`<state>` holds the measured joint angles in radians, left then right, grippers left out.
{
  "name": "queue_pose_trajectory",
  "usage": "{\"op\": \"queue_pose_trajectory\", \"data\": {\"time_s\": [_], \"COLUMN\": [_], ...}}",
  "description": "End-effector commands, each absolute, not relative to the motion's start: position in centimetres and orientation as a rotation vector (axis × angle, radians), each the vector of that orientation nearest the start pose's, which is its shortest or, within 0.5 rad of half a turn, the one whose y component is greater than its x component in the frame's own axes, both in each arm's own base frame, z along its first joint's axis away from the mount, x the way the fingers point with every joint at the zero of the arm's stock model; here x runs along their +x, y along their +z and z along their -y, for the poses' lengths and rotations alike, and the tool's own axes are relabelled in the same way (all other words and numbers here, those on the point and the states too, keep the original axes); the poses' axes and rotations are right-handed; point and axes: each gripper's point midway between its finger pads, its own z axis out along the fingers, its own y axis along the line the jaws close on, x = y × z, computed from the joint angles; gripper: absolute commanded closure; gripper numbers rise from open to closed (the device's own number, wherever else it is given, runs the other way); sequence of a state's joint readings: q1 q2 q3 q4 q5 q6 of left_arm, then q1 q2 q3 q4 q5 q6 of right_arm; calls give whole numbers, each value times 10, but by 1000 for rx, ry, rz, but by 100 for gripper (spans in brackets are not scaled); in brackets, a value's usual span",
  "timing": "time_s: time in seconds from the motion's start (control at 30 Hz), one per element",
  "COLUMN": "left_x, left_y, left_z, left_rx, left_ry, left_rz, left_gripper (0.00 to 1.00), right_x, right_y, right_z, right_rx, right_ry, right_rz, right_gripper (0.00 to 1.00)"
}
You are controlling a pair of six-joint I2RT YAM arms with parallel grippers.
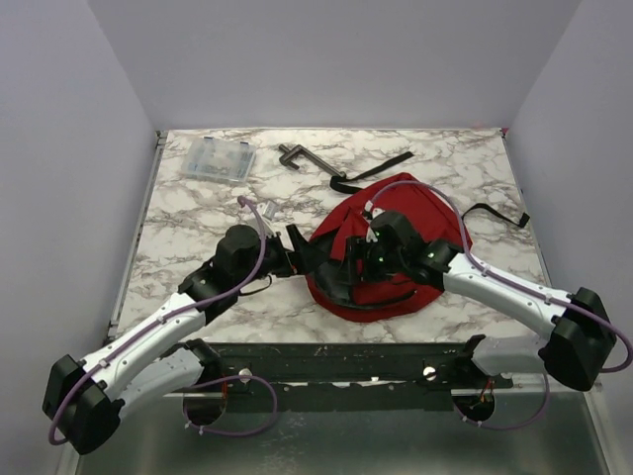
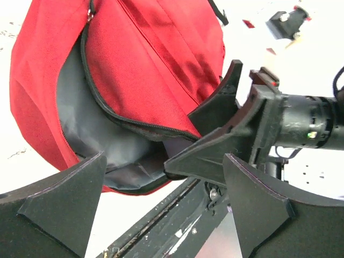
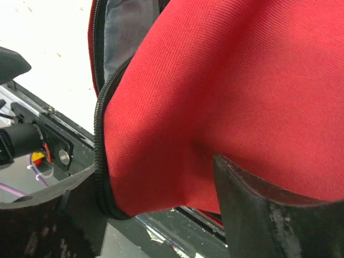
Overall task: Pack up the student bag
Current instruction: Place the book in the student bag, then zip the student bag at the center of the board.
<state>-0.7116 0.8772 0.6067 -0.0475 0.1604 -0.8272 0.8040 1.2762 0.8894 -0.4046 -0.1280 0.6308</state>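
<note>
Plainly, red student bag [image 2: 161, 54] (zip [image 2: 126, 122] open)

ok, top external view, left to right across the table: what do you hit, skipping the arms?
clear plastic box → black hooked tool → student bag. The loose black strap behind the bag overlaps it sideways, so it is left out.

I see my two dark fingers [image 3: 269, 215] standing apart at the bottom, with a bulge of the red backpack [image 3: 226, 91] filling the space between and above them. Its dark zipper [image 3: 100, 134] runs down just beside the left finger, with grey lining [image 3: 126, 32] showing above it. The white desk [image 3: 48, 48] lies beyond the left finger.
</note>
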Motion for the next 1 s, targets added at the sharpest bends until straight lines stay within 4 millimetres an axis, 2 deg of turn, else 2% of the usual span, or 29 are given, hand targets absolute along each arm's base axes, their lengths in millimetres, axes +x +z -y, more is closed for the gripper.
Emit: {"op": "queue_pose_trajectory", "data": {"time_s": [0.0,0.13,0.27,0.37,0.43,0.57,0.63,0.73,0.8,0.87,0.97], "left_x": [190,177,170,173,180,199,208,220,227,232,232], "left_y": [206,196,180,170,166,167,173,180,187,195,210], "left_z": [274,296,313,320,323,326,328,326,320,313,295], "left_rx": [230,341,351,343,337,303,289,263,237,218,159], "left_ry": [-1272,-1326,-1311,-1293,-1265,-1216,-1198,-1183,-1178,-1158,-1117], "left_rz": [-2133,-2202,-2278,-2310,-2316,-2302,-2279,-2257,-2233,-2197,-2117], "left_gripper": [10,12,12,13,17,28,38,65,81,99,100], "right_x": [196,196,194,193,190,195,200,206,212,222,238], "right_y": [147,159,167,154,139,123,123,117,111,114,127], "right_z": [-254,-223,-192,-162,-133,-107,-100,-94,-97,-111,-137], "right_rx": [-222,-44,147,318,538,711,734,727,682,581,373], "right_ry": [738,672,605,481,341,235,214,184,210,293,428], "right_rz": [-2472,-2402,-2344,-2331,-2316,-2228,-2189,-2185,-2205,-2205,-2162], "right_gripper": [21,11,8,8,12,16,16,17,17,17,16]}}
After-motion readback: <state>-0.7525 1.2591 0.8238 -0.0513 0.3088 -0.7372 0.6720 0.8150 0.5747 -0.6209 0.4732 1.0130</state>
